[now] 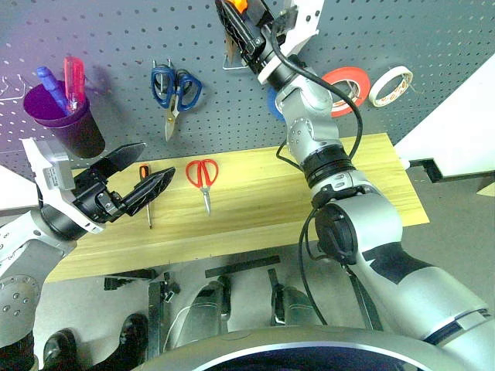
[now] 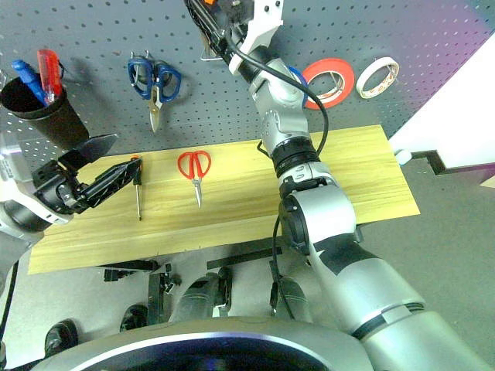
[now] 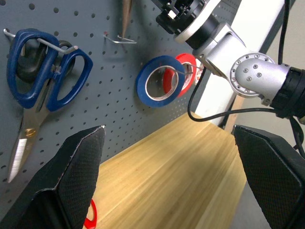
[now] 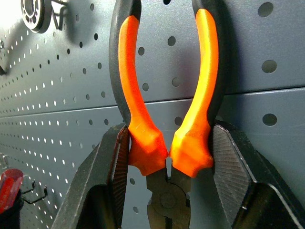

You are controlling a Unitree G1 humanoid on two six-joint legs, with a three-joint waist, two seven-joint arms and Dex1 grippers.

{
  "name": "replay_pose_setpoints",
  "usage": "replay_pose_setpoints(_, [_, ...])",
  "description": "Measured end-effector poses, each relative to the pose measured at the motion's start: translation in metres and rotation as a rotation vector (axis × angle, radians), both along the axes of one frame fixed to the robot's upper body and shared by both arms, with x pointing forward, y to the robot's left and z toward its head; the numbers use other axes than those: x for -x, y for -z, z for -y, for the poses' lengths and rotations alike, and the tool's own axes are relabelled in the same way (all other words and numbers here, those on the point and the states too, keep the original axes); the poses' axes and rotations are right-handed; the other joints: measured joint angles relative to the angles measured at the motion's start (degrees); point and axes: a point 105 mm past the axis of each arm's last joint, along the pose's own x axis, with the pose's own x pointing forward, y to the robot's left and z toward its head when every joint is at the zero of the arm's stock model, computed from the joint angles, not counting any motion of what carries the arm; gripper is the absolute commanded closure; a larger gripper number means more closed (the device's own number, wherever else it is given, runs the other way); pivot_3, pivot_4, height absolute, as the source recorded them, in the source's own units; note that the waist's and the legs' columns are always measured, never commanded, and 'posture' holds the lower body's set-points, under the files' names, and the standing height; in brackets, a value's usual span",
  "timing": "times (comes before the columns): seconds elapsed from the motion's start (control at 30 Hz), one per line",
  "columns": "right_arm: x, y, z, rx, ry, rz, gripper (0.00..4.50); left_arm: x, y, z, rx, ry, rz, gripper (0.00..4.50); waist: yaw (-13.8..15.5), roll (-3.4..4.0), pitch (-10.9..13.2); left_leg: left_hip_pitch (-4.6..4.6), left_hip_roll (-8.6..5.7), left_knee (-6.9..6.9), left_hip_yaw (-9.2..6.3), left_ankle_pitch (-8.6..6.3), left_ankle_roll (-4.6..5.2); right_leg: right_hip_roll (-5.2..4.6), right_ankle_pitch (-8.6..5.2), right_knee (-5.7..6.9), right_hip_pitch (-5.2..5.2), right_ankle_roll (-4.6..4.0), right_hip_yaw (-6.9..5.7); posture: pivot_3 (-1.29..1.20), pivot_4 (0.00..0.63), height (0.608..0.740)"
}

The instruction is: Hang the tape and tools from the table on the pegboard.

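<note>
High against the pegboard (image 1: 116, 31), our right gripper (image 4: 167, 157) has its jaws clenched on the pliers (image 4: 164, 95). The blue tape (image 3: 157, 81) hangs there. On the bench (image 1: 371, 178) lie scissors (image 1: 203, 176) and screwdriver (image 1: 145, 189); our left gripper (image 1: 135, 174) hovers, jaws released.

The table (image 1: 371, 166) is smooth light wood. The pegboard (image 1: 116, 31) is matt grey. The pliers (image 4: 167, 95) have shiny orange and black handles.
</note>
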Motion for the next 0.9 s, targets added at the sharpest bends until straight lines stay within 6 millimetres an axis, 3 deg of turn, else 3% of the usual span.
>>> replay_pose_setpoints(0.17, [-0.002, 0.008, -0.003, 0.038, 0.029, 0.006, 2.37, 0.001, 0.0, 0.002, 0.0, 0.004, 0.002, 0.0, 0.0, 0.0, 0.0, 0.0, 0.0, 0.0, 0.0, 0.0, 0.0, 0.0, 0.0, 0.0, 0.01, 0.0, 0.0, 0.18, 0.236, 0.74])
replay_pose_setpoints(0.4, [-0.009, 0.042, -0.004, 0.11, 0.16, -0.006, 2.37, 0.001, 0.001, 0.002, 0.002, 0.002, -0.005, 0.0, 0.0, 0.0, 0.0, -0.04, 0.0, -0.03, -0.01, 0.0, 0.0, 0.0, 0.0, -0.02, -0.04, 0.0, 0.0, 0.18, 0.237, 0.74])
replay_pose_setpoints(0.9, [-0.012, 0.046, -0.002, 0.118, 0.393, 0.046, 2.37, 0.003, -0.001, 0.004, 0.008, 0.006, 0.0, 0.0, 0.2, -0.02, 0.0, 0.01, -0.03, 0.06, -0.12, -0.01, -0.02, 0.02, 0.0, -0.03, 0.13, 0.0, 0.0, 0.19, 0.234, 0.74])
